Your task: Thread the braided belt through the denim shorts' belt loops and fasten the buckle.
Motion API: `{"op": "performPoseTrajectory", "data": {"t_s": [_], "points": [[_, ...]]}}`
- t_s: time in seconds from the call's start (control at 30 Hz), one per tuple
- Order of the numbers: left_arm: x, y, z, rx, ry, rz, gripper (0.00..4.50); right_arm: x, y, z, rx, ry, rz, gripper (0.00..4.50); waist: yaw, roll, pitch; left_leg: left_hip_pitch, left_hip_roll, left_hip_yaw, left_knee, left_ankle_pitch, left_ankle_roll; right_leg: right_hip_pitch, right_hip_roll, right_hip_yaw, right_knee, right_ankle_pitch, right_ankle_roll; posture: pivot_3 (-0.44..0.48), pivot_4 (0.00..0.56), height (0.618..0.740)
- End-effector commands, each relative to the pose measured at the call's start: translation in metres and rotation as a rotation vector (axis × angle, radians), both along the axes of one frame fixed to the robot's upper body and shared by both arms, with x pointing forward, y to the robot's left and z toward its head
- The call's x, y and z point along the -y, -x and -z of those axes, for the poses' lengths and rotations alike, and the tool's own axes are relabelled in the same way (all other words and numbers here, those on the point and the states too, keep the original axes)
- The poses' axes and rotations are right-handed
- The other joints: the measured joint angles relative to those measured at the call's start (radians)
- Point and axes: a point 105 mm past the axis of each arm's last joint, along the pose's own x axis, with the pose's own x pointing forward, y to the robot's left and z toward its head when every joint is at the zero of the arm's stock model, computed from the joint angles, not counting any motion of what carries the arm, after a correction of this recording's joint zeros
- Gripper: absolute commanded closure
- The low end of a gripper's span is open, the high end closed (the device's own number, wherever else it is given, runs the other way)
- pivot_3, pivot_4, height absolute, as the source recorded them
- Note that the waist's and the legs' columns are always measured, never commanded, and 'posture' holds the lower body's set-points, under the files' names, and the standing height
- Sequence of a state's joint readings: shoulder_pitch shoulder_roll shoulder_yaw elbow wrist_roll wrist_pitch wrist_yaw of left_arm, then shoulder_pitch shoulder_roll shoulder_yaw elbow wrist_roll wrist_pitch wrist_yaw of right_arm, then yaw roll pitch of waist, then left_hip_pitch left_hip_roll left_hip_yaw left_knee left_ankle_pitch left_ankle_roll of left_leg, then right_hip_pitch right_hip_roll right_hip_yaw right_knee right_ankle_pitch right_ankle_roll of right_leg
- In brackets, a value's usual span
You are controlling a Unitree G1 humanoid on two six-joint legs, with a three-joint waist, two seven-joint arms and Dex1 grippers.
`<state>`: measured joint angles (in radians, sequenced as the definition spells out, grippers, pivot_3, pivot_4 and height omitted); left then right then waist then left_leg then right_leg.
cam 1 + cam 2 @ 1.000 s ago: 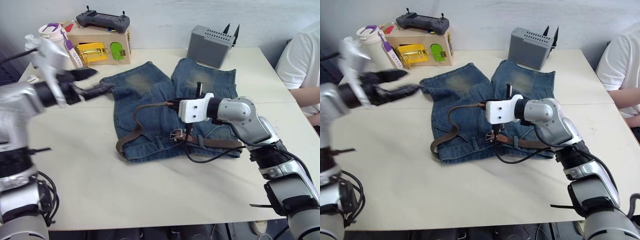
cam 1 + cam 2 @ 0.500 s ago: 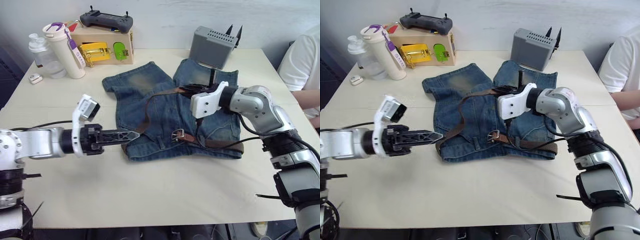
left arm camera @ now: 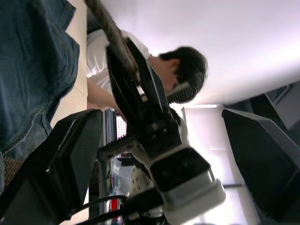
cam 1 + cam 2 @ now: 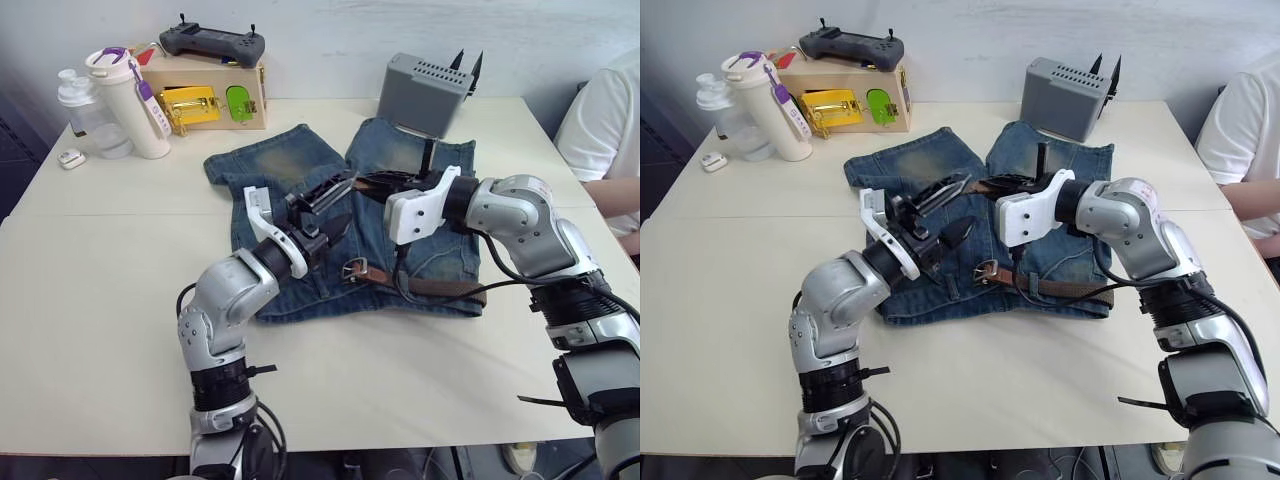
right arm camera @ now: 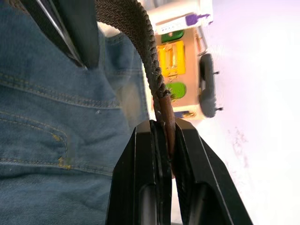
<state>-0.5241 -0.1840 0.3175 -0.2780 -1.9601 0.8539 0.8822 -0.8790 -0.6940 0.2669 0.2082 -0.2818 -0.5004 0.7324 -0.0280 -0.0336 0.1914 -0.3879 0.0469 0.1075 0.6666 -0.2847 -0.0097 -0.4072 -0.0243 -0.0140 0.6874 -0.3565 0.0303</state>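
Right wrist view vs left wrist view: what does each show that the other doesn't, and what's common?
Right wrist alone: the wooden box with yellow and green parts and the dark controller.
Left wrist alone: the left tool's open black fingers and a seated person in white.
Both: the denim shorts and the right tool shut on the braided belt.

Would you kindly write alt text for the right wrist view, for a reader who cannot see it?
The right gripper is clamped on the braided belt near its smooth leather tip, above the denim shorts. Beyond stand a wooden box and a dark handheld controller.
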Motion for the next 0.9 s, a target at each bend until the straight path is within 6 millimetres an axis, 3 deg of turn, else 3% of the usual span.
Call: {"op": "performPoseTrajectory", "data": {"t_s": [0.03, 0.23, 0.63, 0.9], "points": [[-0.012, -0.005, -0.005, -0.059, 0.002, -0.065, 0.03, 0.001, 0.009, -0.018, 0.048, -0.038, -0.018, 4.5, 0.0, 0.0, 0.0, 0.0, 0.0, 0.0, 0.0, 0.0, 0.0, 0.0, 0.0, 0.0, 0.0, 0.0, 0.0, 0.0, 0.15, 0.735], [-0.024, -0.015, 0.005, -0.17, 0.007, -0.116, 0.03, 0.0, 0.016, -0.021, 0.061, -0.054, -0.034, 4.5, 0.008, 0.0, 0.0, 0.0, 0.0, 0.0, 0.0, 0.0, 0.0, 0.001, 0.0, 0.0, -0.002, 0.0, 0.0, 0.0, 0.15, 0.735], [-0.017, -0.017, 0.002, -0.156, 0.013, -0.082, 0.03, -0.014, 0.031, -0.011, 0.037, -0.024, -0.109, 4.5, 0.024, 0.0, 0.0, 0.001, 0.0, -0.001, 0.0, 0.0, 0.0, 0.003, 0.0, 0.0, -0.003, 0.0, 0.0, 0.0, 0.15, 0.735], [-0.015, -0.015, 0.004, -0.129, -0.005, -0.061, 3.56, -0.013, 0.03, -0.004, 0.018, -0.012, -0.091, 4.5, 0.026, 0.0, 0.0, 0.001, 0.0, -0.003, 0.0, 0.0, 0.001, 0.006, 0.0, -0.002, -0.005, 0.0, 0.001, 0.0, 0.15, 0.735]]}}
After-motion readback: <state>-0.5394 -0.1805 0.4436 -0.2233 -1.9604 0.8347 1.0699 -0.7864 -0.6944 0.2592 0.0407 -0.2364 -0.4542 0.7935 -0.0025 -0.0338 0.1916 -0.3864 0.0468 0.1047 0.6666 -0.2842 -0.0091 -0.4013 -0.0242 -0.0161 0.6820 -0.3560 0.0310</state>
